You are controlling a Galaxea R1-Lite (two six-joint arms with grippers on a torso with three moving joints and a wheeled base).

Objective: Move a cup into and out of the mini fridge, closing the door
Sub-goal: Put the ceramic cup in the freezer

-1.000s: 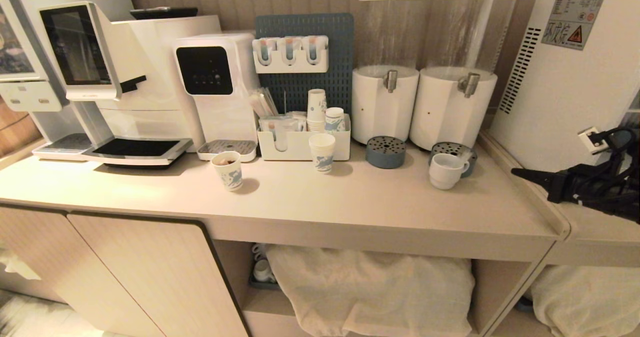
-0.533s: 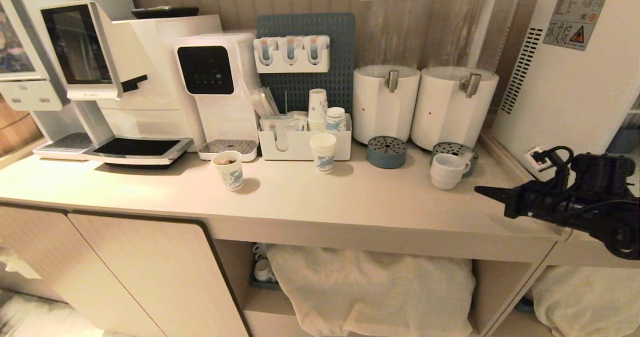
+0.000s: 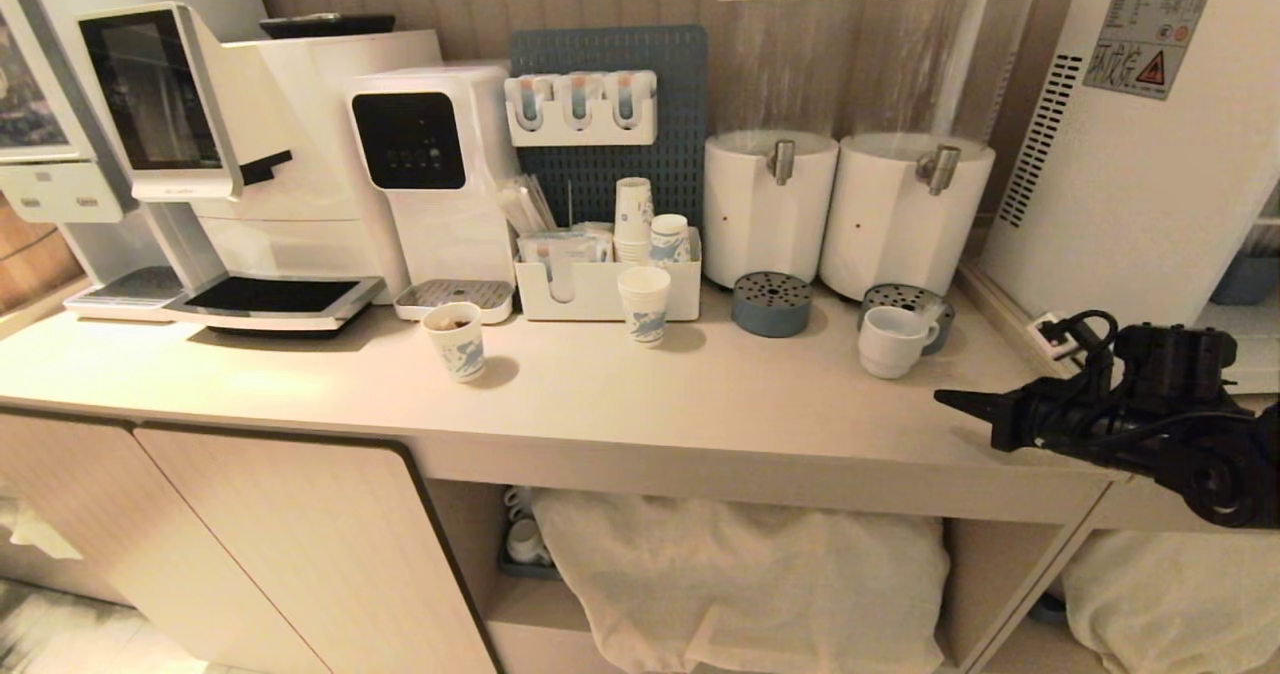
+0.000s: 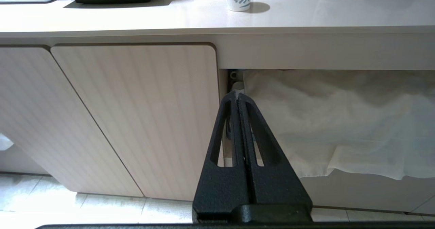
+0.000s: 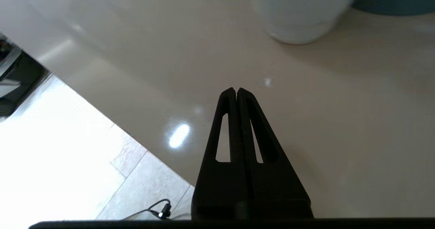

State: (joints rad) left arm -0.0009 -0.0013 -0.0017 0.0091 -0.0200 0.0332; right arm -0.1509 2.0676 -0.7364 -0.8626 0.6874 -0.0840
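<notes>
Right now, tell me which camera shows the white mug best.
Head view: the cup stands whole on the counter, handle visible, beside a grey drip tray. The right wrist view cuts it off at the frame edge, showing only its base. The left wrist view misses it.

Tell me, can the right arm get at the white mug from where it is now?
Probably yes. The right pincer hangs shut over the counter, its tip aimed toward the mug, with only bare countertop between them. It would need to open first; the drip tray behind the mug sits close.
</notes>
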